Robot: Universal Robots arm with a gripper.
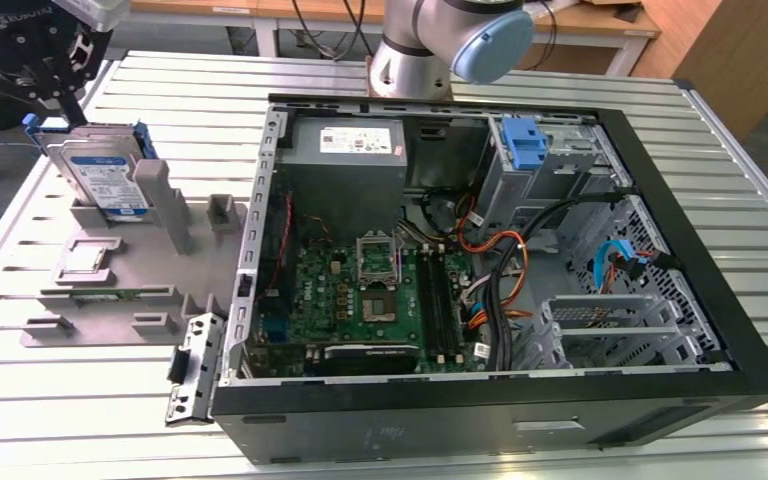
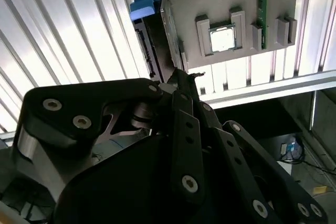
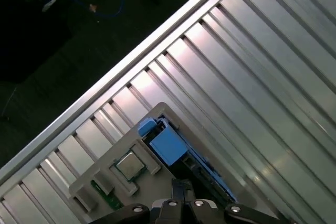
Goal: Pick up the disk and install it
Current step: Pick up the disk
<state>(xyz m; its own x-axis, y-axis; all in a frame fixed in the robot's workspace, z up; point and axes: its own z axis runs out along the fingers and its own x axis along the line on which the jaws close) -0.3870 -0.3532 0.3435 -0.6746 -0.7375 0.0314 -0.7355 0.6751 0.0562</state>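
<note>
- Tabletop [image 1: 104,425]: ribbed metal slats. The exterior view takes in much of its spread, and the first wrist view adds its edge and the dark floor beyond.
- Computer case [image 1: 424,432]: black, lying open in the exterior view, with the circuit board [image 1: 357,290] exposed inside.
- Arm [image 1: 418,50]: its base stands behind the case.
- Grey holder [image 1: 104,310]: sits on the tabletop at the exterior view's left, beside the case.
- Gripper [image 1: 53,100]: black, poised directly over the disk's top edge. It is shut, but whether it touches the disk cannot be told.
- Disk [image 1: 104,175]: stands upright in the holder, outside the case. The label shows in the exterior view, while both wrist views present it edge-on, blue frame uppermost.
- Processor chip [image 2: 221,38]: seated in the holder near the disk, plain in both wrist views.
</note>
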